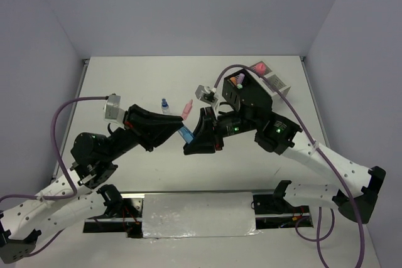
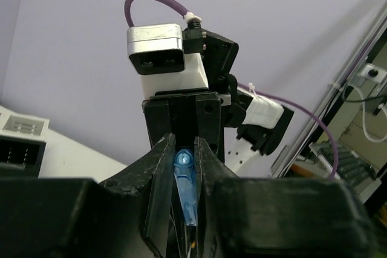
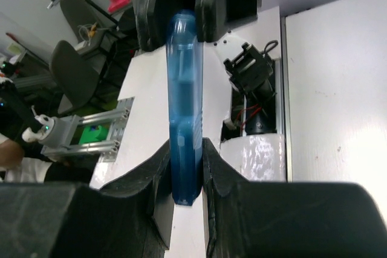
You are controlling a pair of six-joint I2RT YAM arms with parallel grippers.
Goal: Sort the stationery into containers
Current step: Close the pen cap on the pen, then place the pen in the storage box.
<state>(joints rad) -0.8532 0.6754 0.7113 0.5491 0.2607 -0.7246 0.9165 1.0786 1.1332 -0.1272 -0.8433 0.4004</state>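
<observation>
Left gripper is clamped on one end of the blue highlighter, both fingers tight against its sides, over the surface, well left of the black mesh box and nearer the arm bases. Right gripper pinches the other end, so the highlighter bridges the two. A purple item sits inside that box.

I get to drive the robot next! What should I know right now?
Right gripper: shut on the blue pen, held above the table.
Left gripper: closed on the pen's other end; it looks like a hand-over.
Black box holds a purple item; white box holds a pink item.
Left to sort: the blue pen, the pink pen and the small bottle on the table.
</observation>
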